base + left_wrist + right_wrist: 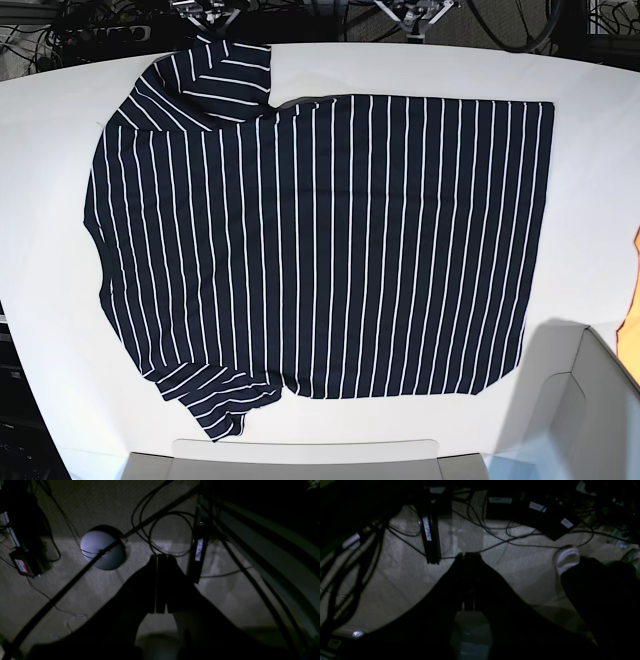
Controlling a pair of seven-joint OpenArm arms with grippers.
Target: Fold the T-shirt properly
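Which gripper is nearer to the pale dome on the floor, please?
Left, probably: the left gripper hangs shut beside the dome; the right gripper's view misses it.

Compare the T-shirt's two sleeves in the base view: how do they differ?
On the T-shirt, the far sleeve lies at the table's far edge, its stripes angled. The near sleeve is at the near edge, slightly rumpled. Both are dark with white stripes, on the view's left.

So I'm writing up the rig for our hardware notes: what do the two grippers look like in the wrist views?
Both show as near-black silhouettes in dim light. The left gripper has two flat, slab-like fingers flaring into a wide dark body. The right gripper looks the same: dark, tapered, with a pale boxy part at its base. No markings or cables on either can be made out.
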